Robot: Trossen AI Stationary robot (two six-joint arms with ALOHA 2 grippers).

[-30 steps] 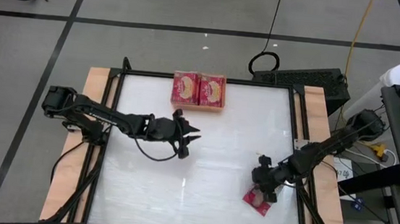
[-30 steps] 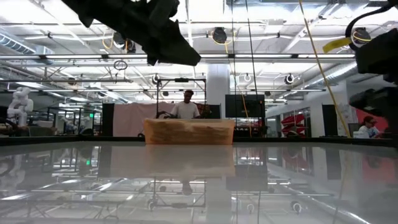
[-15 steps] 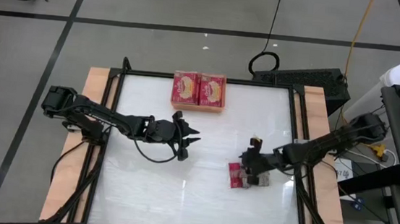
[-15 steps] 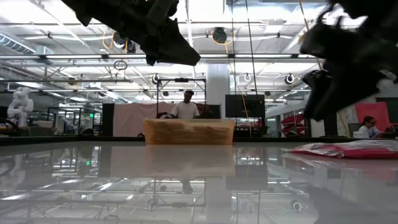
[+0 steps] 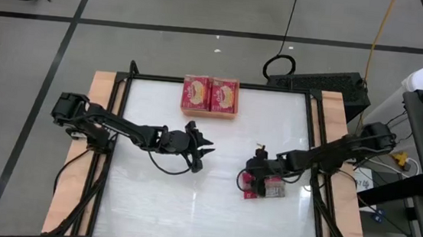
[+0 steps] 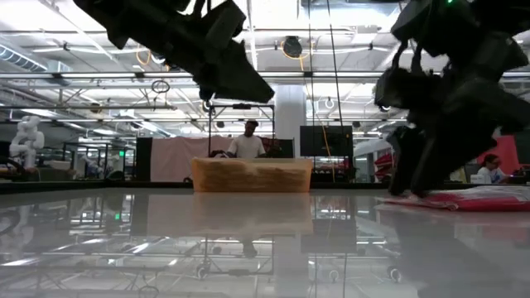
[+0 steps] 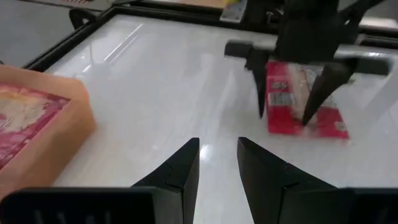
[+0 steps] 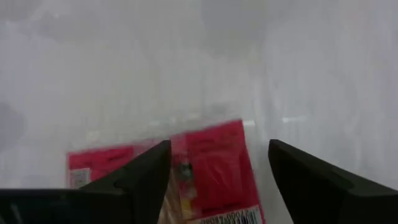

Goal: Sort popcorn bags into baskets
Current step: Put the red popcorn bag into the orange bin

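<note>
High view: one popcorn bag (image 5: 261, 186) lies flat on the white desk (image 5: 151, 198), right of centre, with the right gripper (image 5: 253, 174) directly over its left end. The orange basket (image 5: 210, 97) sits at the far edge, centre, already carrying two packets side by side. The left gripper (image 5: 203, 143) hovers mid-desk, between basket and bag, well apart from both. A straight run from bag to basket passes just right of that gripper, so there is room, though not generous.

Low view: the bag (image 6: 472, 199) lies very thin against the glossy surface, barely rising off it. My judgement is that it is light, soft and crinkly, and likely to slide rather than lift if pushed. The right gripper (image 6: 418, 178) reaches down to it, fingers spread.

Left wrist view: the left gripper (image 7: 217, 163) is narrowly parted and holds nothing. The right arm's fingers straddle only one edge of the bag (image 7: 298, 99). The basket (image 7: 62, 124) wall is low, so a small lift should clear it.

Right wrist view: the right gripper (image 8: 219, 167) stands wide over the bag (image 8: 211, 162), not closed on it. A pinch across the narrow width, near one end, looks the best hold.
</note>
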